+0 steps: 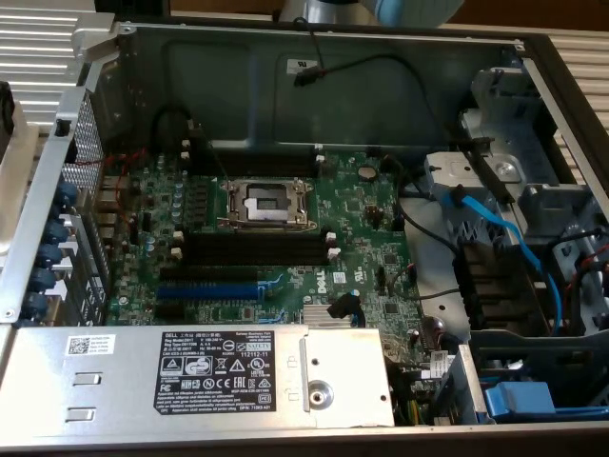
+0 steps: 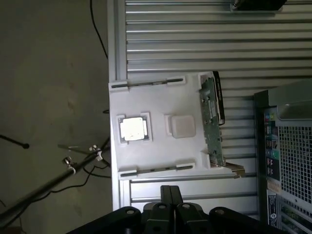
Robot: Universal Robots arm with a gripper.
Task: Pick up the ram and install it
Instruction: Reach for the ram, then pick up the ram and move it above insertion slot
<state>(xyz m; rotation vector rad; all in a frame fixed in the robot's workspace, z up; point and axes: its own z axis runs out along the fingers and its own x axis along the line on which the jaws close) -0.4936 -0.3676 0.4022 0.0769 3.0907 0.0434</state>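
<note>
1. Has the fingers (image 2: 169, 191) pressed fully together, with nothing gripped between them.
2. Hangs above the slotted metal table (image 2: 195, 44), looking down on a white tray (image 2: 156, 105) carrying a square processor (image 2: 132, 128), a pale square pad (image 2: 181, 126) and the ram (image 2: 212, 122).
3. Finds the ram in thin sticks held along two opposite edges of the tray, untouched and well apart from the fingers.
4. Places the ram ahead of the fingers and a little to the left, away from the case, with one stick nearer than the processor and pad.
5. Reads the ram's long axis as running along those tray edges, roughly square to the case wall and slightly slanted. Judged roughly along the fingers' closing line, so presenting the stick's length to them.
6. Shows, in the exterior view, the motherboard (image 1: 362, 257) inside the opened case, with the long black memory slots (image 1: 252, 249) bare between their white end clips. Nothing seated there yet.
</note>
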